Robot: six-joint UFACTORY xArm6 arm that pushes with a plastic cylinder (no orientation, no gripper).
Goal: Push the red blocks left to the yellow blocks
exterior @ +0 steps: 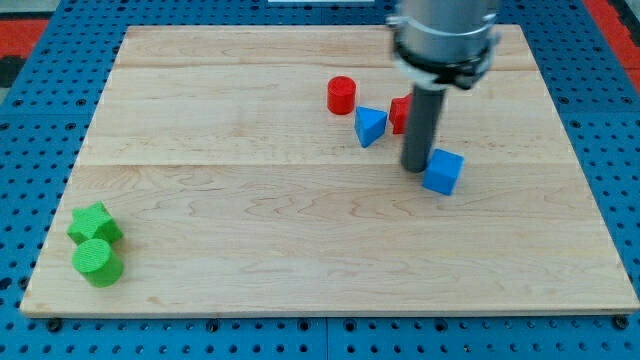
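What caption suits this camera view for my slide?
My tip beside the blue cube, partly hiding one red block; no yellow blocks visible.

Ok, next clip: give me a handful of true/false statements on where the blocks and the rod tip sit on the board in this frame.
1. Two green blocks sit near the view's bottom-left corner of the board. True.
2. The red cylinder lies at the view's left of the blue triangular block. True.
3. My tip rests against the green blocks. False: it is just at the view's left of the blue cube, far from the green ones.
4. Yellow blocks lie beside the red cylinder. False: no yellow block shows in this view.
5. A second red block is partly hidden behind the rod. True.
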